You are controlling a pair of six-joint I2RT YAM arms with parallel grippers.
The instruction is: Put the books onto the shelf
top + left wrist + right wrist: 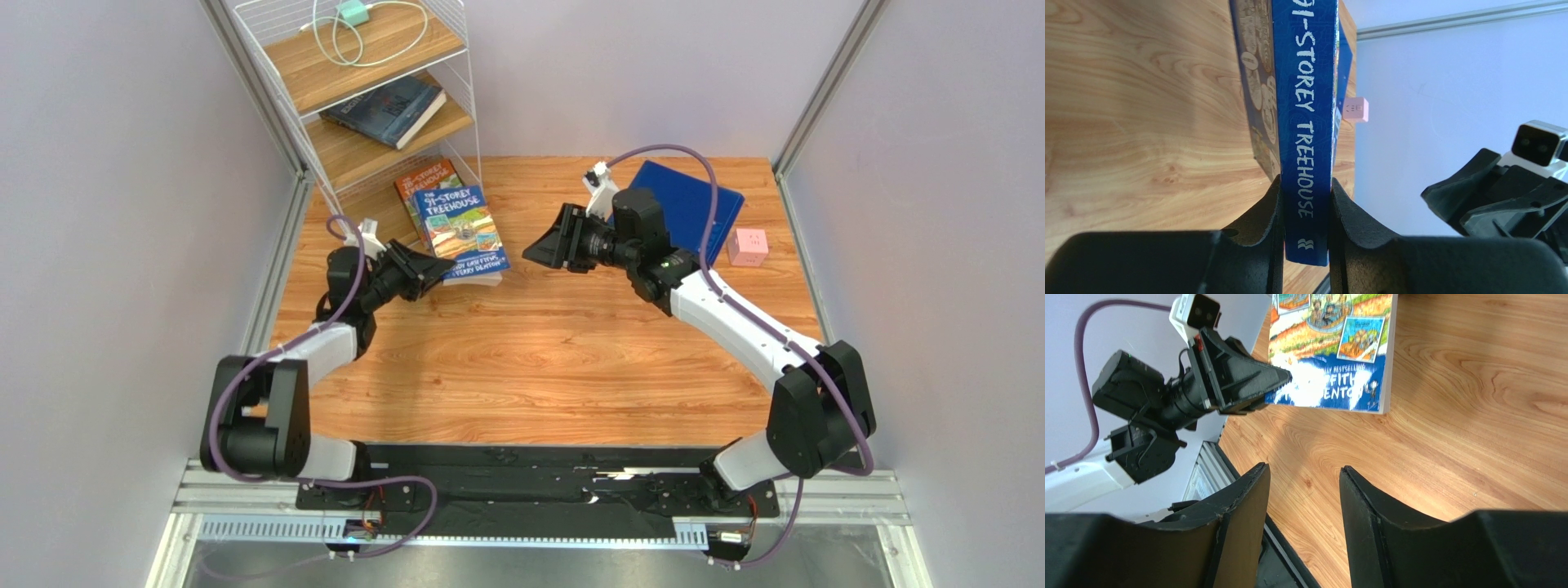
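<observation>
The blue "Treehouse" book [461, 229] is held tilted above the table in front of the shelf [368, 74], over an orange book [421, 181]. My left gripper [429, 267] is shut on its near edge. In the left wrist view the blue spine [1306, 92] sits pinched between both pads of that gripper [1306, 208]. Another cover [1257, 104] shows just behind the spine. A dark book [386, 110] lies on the middle shelf. My right gripper [552, 239] hovers open and empty to the right of the blue book [1333, 349], its jaws [1306, 478] over bare wood.
A large plain blue folder [687, 202] lies at the back right of the table, with a small pink cube [748, 245] beside it. A white cable with a teal plug [356, 18] rests on the top shelf. Grey walls close in both sides.
</observation>
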